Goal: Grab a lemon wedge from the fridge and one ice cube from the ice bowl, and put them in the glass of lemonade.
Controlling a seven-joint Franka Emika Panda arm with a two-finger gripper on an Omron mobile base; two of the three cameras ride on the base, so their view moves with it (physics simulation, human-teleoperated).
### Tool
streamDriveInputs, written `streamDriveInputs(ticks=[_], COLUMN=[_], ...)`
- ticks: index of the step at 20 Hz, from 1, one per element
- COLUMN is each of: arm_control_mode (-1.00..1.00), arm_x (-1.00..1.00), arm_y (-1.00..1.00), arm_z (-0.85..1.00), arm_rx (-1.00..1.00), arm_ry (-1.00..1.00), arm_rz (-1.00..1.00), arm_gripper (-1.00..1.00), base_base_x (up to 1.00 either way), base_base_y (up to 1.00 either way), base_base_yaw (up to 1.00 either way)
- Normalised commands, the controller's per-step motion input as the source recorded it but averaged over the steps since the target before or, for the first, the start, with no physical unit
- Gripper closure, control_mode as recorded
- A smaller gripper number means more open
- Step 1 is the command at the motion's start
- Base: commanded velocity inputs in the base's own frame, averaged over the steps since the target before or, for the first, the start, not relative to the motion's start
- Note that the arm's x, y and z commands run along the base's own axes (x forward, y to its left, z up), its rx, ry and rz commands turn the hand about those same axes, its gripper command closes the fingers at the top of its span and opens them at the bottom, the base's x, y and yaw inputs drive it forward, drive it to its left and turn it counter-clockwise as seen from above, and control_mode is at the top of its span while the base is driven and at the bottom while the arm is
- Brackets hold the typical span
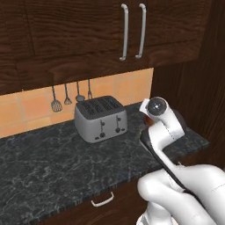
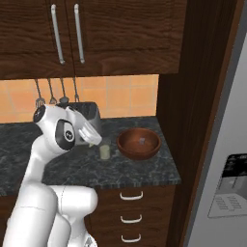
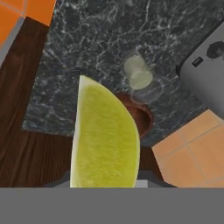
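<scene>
One silver-grey fridge [image 2: 226, 159] stands at the right, its black dispenser panel facing the room, beside a dark wood panel. Two upper cabinet doors [image 1: 132, 26] carry one long handle each. One black marble tabletop [image 1: 52, 162] runs below them, with three drawer pulls [image 2: 131, 218] stacked in the cabinet front under it. One grey four-slot toaster [image 1: 101, 118] sits against the tiled wall, under four hanging utensils [image 1: 70, 97]. One ice bowl [image 2: 139, 143], reddish-brown wood, rests near the tabletop's right end. One glass of lemonade [image 2: 104, 152] stands just left of it, close but apart. One lemon wedge [image 3: 105, 140] is pinched between the fingers, held in the air above the tabletop; in the hand view the glass and the bowl lie beyond it.
</scene>
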Motion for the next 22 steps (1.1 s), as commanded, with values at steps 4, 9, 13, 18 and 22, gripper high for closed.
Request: streamDriveInputs(ticks=[4, 9, 13, 18, 22], arm_control_mode=[-1.0, -1.0, -1.0, -1.0, -1.0], arm_x=[0.62, 0.53, 0.35, 0.17, 0.23], arm_y=[0.0, 0.0, 0.0, 0.0, 0.0], arm_z=[-0.12, -0.23, -0.33, -0.31, -0.21], arm_rx=[0.0, 0.0, 0.0, -0.01, 0.0], arm_ry=[0.0, 0.0, 0.0, -0.01, -0.01], arm_rz=[0.0, 0.0, 0.0, 0.0, 0.0], arm_gripper=[1.0, 1.0, 1.0, 1.0, 1.0], base_base_x=[0.0, 0.0, 0.0, 0.0, 0.0], base_base_y=[0.0, 0.0, 0.0, 0.0, 0.0], base_base_yaw=[0.0, 0.0, 0.0, 0.0, 0.0])
